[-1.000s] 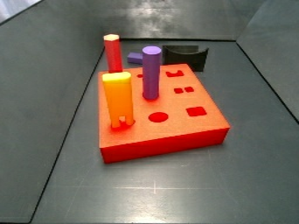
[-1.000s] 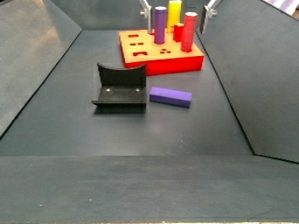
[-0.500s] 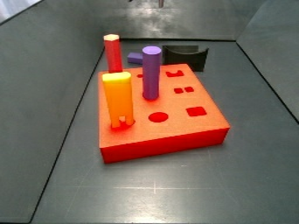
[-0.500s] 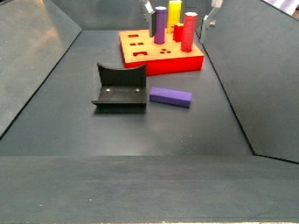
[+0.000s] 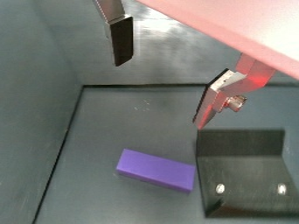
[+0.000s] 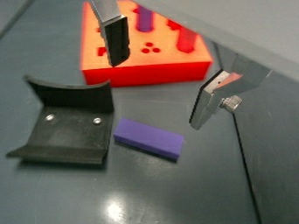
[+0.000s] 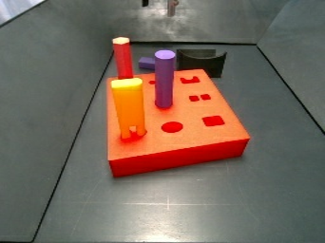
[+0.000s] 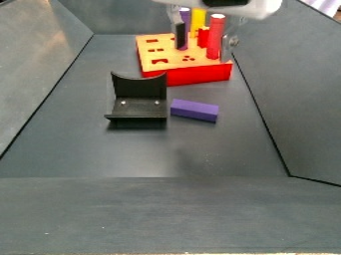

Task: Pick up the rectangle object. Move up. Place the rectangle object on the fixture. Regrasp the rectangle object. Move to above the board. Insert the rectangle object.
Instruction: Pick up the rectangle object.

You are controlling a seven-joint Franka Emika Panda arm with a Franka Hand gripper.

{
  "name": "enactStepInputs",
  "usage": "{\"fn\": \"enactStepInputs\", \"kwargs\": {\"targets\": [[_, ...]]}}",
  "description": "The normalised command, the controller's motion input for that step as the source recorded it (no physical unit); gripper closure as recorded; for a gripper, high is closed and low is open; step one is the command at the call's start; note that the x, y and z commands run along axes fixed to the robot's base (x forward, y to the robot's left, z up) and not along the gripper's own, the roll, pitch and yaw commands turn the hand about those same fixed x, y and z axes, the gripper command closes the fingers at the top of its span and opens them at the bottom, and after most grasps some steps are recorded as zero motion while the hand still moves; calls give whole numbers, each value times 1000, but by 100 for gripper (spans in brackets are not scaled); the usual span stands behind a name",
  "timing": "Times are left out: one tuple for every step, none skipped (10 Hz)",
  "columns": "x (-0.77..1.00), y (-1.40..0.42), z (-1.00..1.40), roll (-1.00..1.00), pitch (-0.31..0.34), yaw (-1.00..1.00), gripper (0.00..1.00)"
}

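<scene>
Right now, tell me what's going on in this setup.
The Panda arm's gripper hangs open in the air above the floor, holding nothing. Below it the rectangle object lies flat on the floor beside the fixture, not yet picked up. The board sits further back with four pegs standing in it. So the pick-up has not happened yet; the gripper looks poised to come down on the purple bar.

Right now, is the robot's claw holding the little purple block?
No, the gripper hangs open in the air, and the rectangle object lies flat on the floor beside the fixture.
</scene>
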Motion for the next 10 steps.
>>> {"fn": "enactStepInputs", "kwargs": {"targets": [[11, -40, -300, 0, 0, -960, 0], [100, -77, -263, 0, 0, -857, 0], [249, -114, -240, 0, 3, -714, 0], [360, -143, -237, 7, 43, -569, 0], [483, -174, -234, 10, 59, -440, 0], [237, -109, -263, 0, 0, -757, 0], [0, 0, -306, 0, 0, -1000, 0], [0, 0, -329, 0, -1, -1000, 0], [0, 0, -326, 0, -3, -1000, 0], [0, 0, -331, 0, -6, -1000, 0]]}}
